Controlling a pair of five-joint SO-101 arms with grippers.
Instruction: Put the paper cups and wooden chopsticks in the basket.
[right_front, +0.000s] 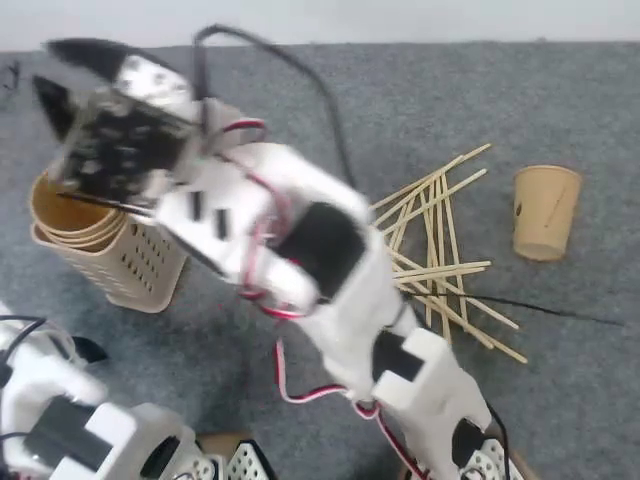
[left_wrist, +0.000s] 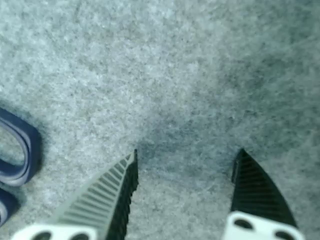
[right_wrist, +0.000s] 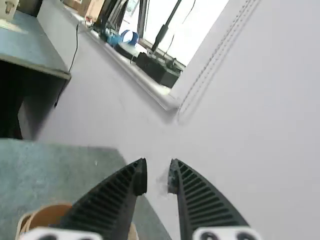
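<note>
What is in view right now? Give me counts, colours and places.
loose tan paper cup: one, tan, on the felt beyond the chopsticks, far from the basket
nested tan paper cups: one stack, number unclear, tan, inside the basket
beige perforated plastic basket: one, beige, at the high view's left
thin wooden chopsticks: scattered pile, too overlapped to count, pale wood, on the felt beside the loose cup
grey felt table cover: one, grey, under everything
dark blue curved object: one, blue, on the felt; cannot tell what it is
right end effector: one, black fingers, mostly shut, above the nested cups
left end effector: one, open, over bare felt
</note>
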